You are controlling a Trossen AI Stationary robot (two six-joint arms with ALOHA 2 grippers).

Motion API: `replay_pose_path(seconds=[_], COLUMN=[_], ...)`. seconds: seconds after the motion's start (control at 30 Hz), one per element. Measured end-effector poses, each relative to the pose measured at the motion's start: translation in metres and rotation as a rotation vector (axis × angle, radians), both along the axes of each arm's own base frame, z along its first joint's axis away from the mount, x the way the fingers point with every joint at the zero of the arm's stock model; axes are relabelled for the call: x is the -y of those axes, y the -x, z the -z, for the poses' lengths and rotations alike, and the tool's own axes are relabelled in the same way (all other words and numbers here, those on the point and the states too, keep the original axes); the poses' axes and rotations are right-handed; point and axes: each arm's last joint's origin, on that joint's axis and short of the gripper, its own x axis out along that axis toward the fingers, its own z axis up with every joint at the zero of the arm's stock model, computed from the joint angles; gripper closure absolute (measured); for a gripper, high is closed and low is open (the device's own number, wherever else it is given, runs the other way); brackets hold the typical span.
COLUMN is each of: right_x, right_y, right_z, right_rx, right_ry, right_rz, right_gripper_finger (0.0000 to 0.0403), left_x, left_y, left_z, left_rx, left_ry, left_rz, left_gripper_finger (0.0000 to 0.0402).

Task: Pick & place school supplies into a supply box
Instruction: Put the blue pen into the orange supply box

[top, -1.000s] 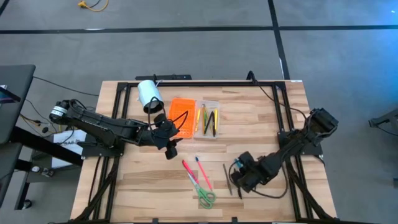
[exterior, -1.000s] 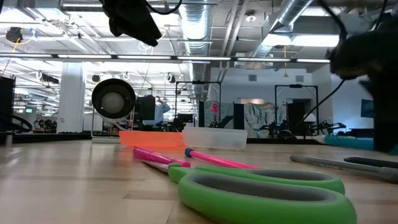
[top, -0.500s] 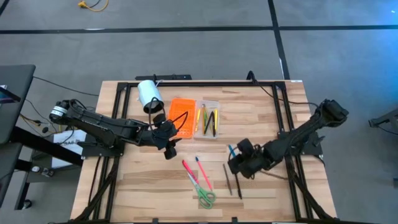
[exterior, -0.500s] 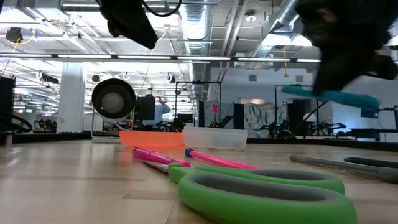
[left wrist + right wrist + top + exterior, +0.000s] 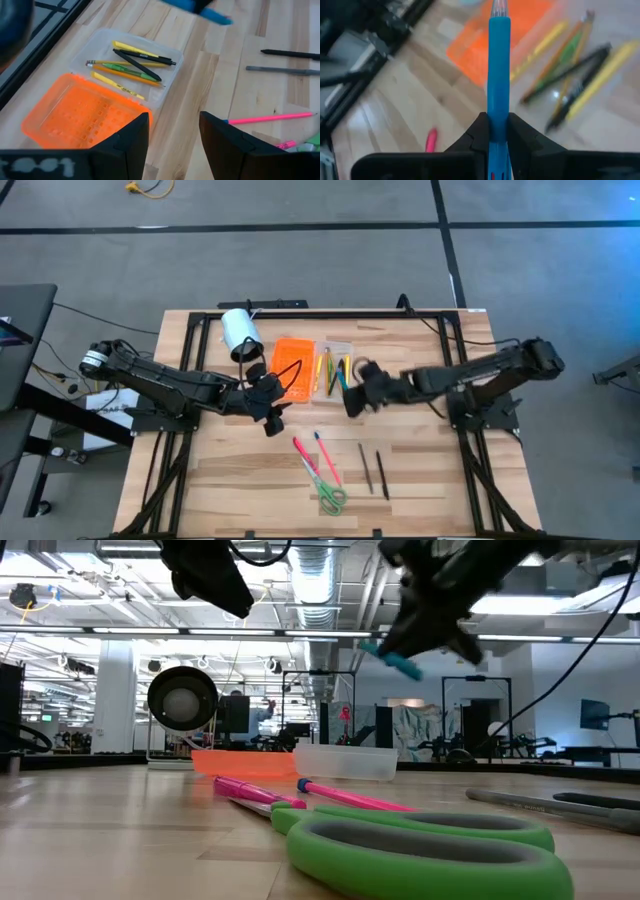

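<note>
Here the right end effector point(image 5: 494, 131), clenched on a blue pen point(image 5: 498, 65), hangs in the air just beside the clear tray point(image 5: 336, 370) of the supply box, whose orange lid point(image 5: 292, 364) lies open alongside. The left end effector point(image 5: 172, 136) hovers near the lid with its fingers spread and nothing between them.

The blue pen reads as light, stiff and smooth-barrelled; a pinch at one end, as shown, leaves most of the barrel jutting forward, so it may pivot or slip if nudged. Several yellow, green, orange and black pencils and pens point(image 5: 131, 64) already lie flat in the tray.

On the counter point(image 5: 240, 480), still to be collected, lie two pink pens point(image 5: 318, 458), the green-handled scissors point(image 5: 331, 498) and two dark pens point(image 5: 374, 471). The pens are thin and low-lying, best taken mid-barrel across the short axis. The scissors are heavier and flat; the joint between blades and handles seems the surest hold.

In the low view the scissor handles fill the foreground and hide much of the counter. The tray's contents cannot be seen there. From above the blue pen is largely masked by the arm. A white cylinder point(image 5: 239, 332) stands apart beyond the lid.
</note>
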Motion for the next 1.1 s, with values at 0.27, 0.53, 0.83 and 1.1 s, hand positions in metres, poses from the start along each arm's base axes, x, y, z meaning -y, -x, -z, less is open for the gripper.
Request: replay_pose_path(seconds=[0.27, 0.53, 0.83, 1.1], right_x=[0.055, 0.078, 0.087, 0.104], right_y=[-0.021, -0.032, -0.038, -0.035], right_z=[0.017, 0.042, 0.051, 0.05], right_rx=[0.018, -0.015, 0.005, 0.015], right_ry=[-0.055, -0.099, -0.111, -0.11], right_rz=[0.0, 0.011, 0.021, 0.077], right_gripper_finger=[0.0377, 0.0372, 0.037, 0.0355], left_x=[0.002, 0.007, 0.007, 0.006], left_y=[0.0, 0.002, 0.002, 0.002], left_z=[-0.001, -0.001, -0.001, -0.001], left_rx=[0.026, 0.047, 0.048, 0.05], left_ry=[0.004, -0.001, 0.002, -0.004], left_rz=[-0.047, -0.073, -0.076, -0.082], left_gripper_finger=[0.0237, 0.0237, 0.0237, 0.0237])
